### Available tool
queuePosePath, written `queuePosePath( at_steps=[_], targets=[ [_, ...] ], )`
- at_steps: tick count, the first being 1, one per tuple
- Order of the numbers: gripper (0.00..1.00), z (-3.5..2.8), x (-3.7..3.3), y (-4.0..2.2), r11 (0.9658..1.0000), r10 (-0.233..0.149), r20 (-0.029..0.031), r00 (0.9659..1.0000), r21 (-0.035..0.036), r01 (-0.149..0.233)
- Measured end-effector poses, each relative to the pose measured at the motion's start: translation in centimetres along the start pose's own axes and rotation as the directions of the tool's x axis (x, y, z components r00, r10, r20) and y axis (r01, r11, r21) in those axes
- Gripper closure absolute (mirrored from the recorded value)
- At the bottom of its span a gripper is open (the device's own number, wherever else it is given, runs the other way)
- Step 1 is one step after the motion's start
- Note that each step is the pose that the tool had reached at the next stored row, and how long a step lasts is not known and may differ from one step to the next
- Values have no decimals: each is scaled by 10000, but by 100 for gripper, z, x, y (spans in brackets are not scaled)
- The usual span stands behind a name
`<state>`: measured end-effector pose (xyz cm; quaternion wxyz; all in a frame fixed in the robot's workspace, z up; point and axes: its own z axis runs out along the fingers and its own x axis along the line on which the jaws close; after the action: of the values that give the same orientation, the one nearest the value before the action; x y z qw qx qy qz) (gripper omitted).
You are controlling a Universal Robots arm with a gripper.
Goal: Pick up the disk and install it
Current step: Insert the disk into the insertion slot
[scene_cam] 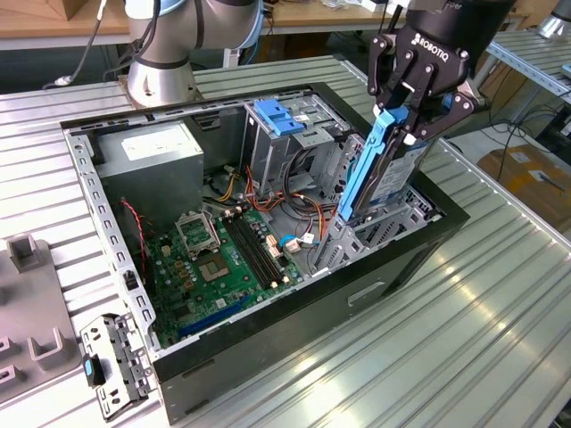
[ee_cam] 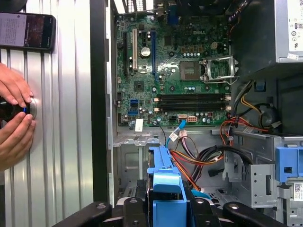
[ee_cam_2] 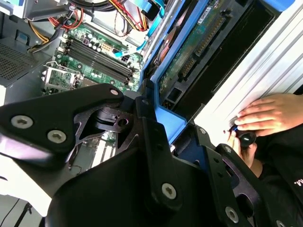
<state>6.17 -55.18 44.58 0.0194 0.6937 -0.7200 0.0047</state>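
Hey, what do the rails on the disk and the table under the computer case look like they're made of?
The rails on the disk look like moulded plastic: uniform bright blue, smooth, slightly glossy. The table looks like bare metal, probably aluminium: silvery ribbed slats with bright streaky reflections.

you are looking at the computer case (scene_cam: 294,330) lying open on the table (scene_cam: 464,339), the arm's base (scene_cam: 161,71) standing behind it. inside, the motherboard (scene_cam: 214,259) is lying on the floor, with the power supply (scene_cam: 147,165) sitting behind it and the drive cage (scene_cam: 277,134) standing toward the exterior view's right. the gripper (scene_cam: 406,116) is holding the disk (scene_cam: 368,169) on end over the case's end on that side. the bracket (scene_cam: 111,366) is lying on the table at the exterior view's left, just beside the case.
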Motion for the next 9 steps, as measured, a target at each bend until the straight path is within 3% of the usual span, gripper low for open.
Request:
queuePosePath(
  at_steps=[9],
  targets=[
    [63, 48, 44, -3, 10000, 0, 0, 10000, 0, 0]
  ],
)
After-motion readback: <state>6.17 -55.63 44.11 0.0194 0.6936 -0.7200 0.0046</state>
